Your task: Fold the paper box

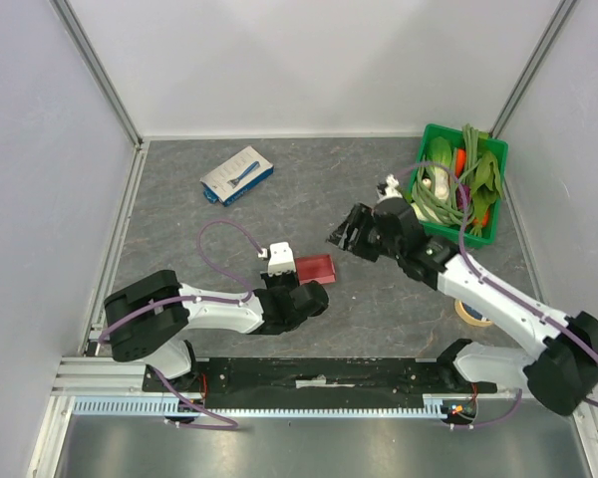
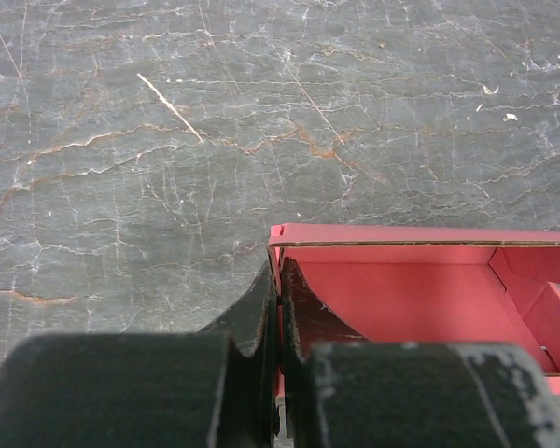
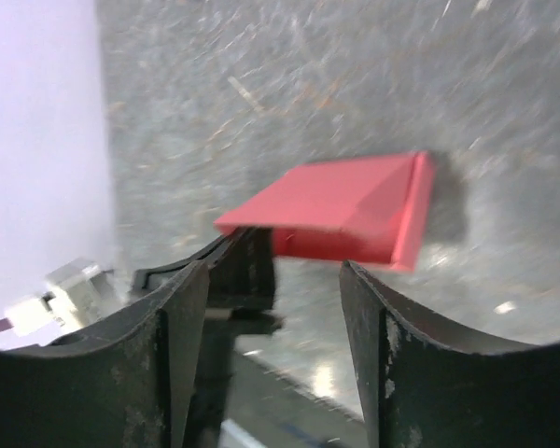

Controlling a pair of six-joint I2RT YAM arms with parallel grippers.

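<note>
The pink-red paper box (image 1: 317, 268) lies near the table's middle, partly folded into a shallow tray. My left gripper (image 1: 314, 291) is shut on its near left wall; in the left wrist view the fingertips (image 2: 280, 285) pinch the wall of the box (image 2: 420, 299). My right gripper (image 1: 345, 231) is open and empty, just right of and above the box. In the right wrist view the box (image 3: 341, 207) lies ahead of the spread right gripper (image 3: 275, 280), apart from it.
A white-and-blue box (image 1: 237, 175) lies at the back left. A green basket (image 1: 490, 157) of vegetables stands at the back right. A roll of tape (image 1: 471, 314) lies under the right arm. Walls enclose the table on three sides.
</note>
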